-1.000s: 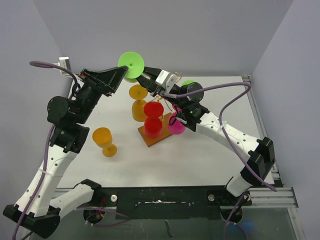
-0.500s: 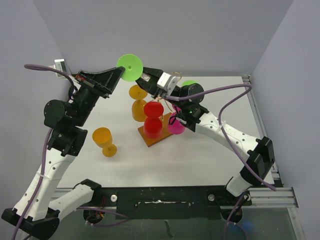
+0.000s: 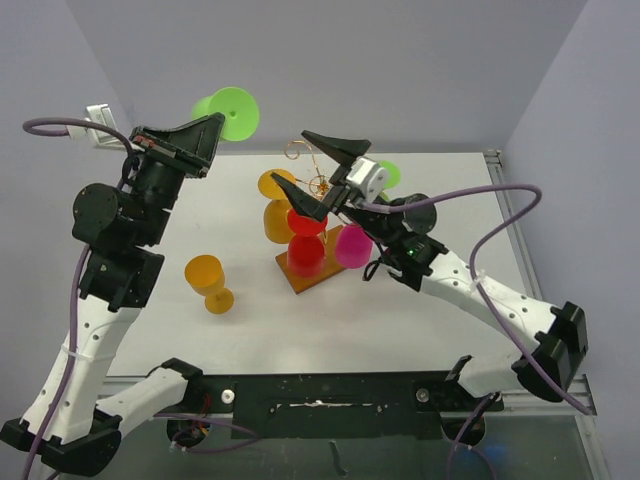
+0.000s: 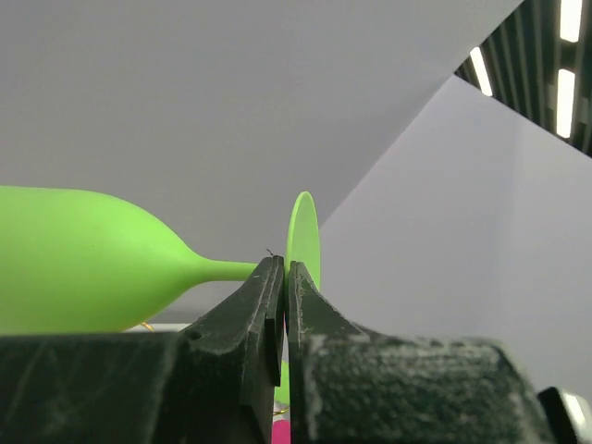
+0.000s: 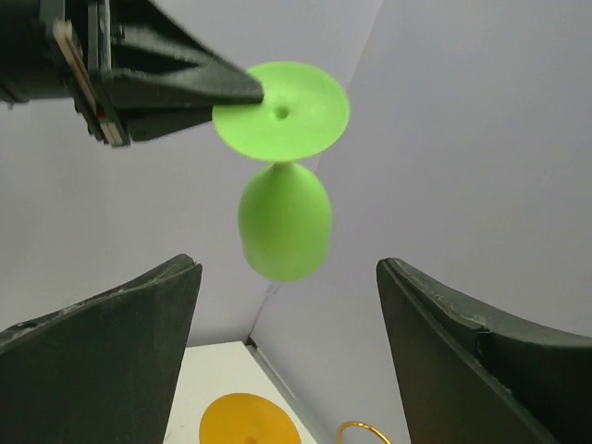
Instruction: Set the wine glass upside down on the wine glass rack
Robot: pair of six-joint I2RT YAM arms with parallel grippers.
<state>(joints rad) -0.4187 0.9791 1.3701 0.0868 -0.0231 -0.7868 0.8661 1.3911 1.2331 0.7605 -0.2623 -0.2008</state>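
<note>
The green wine glass [image 3: 234, 112] hangs in the air at the back left, lying sideways. My left gripper [image 3: 208, 128] is shut on the rim of its foot [image 4: 303, 233], with the bowl [image 4: 83, 268] pointing away to the left. My right gripper [image 3: 290, 155] stands wide open over the wine glass rack [image 3: 312, 274], apart from the glass. In the right wrist view the green glass [image 5: 282, 227] floats beyond the open fingers [image 5: 120, 342]. Gold wire arms [image 3: 300, 150] of the rack rise between the right fingers.
On the rack hang an orange glass [image 3: 277, 205], a red glass [image 3: 306, 235], a pink glass [image 3: 352, 246] and a green one [image 3: 386, 172] at the back. Another orange glass [image 3: 208, 282] stands on the white table [image 3: 400, 320] at the left.
My right gripper has let go of the green glass, opened wide and drawn back toward the rack. My left gripper has closed on the foot and carried the glass left and up.
</note>
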